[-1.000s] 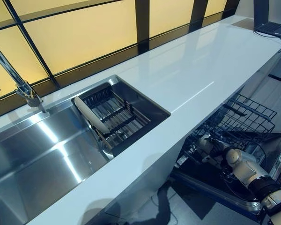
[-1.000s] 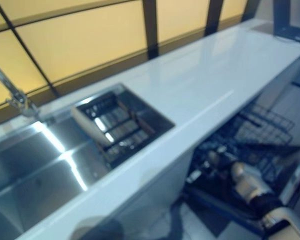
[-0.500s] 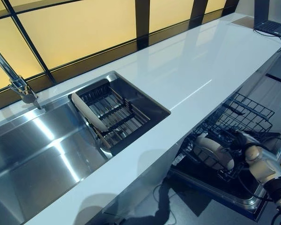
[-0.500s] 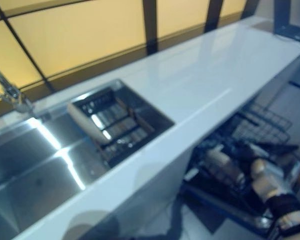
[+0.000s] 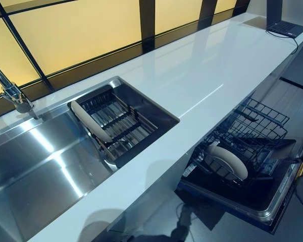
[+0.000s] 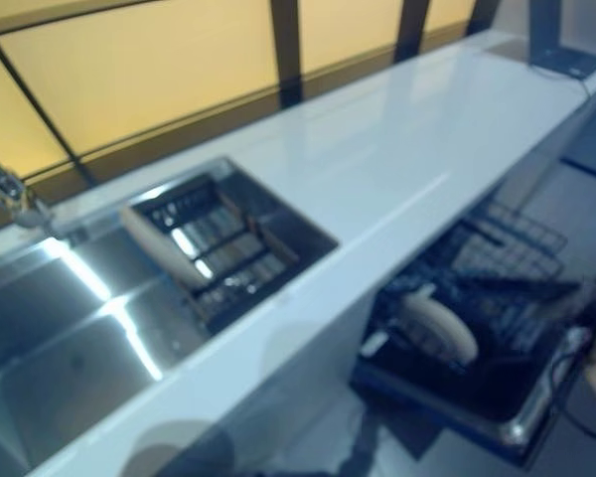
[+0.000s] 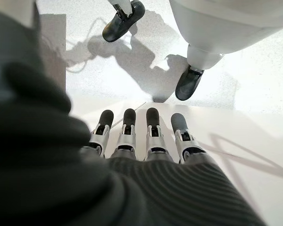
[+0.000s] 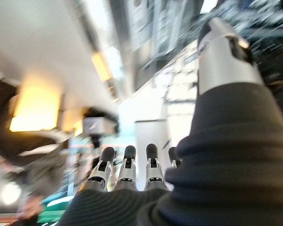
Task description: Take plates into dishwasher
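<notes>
Far left, the faucet [image 5: 12, 95] leans over the steel sink [image 5: 40, 166]. Just right of the basin sits a dark drying rack [image 5: 122, 121], and one white plate [image 5: 91, 121] stands on edge at its left end. The white table [image 5: 202, 75] runs off to the far right, a laptop [image 5: 285, 27] at its far end. Down below the table's near edge, the dishwasher rack [image 5: 252, 133] is pulled out, and a second plate [image 5: 226, 162] stands tilted in its left part. The left hand [image 7: 146, 136] hangs over the floor, fingers straight and side by side, holding nothing. The right hand [image 8: 127, 172] shows fingers straight too, empty.
</notes>
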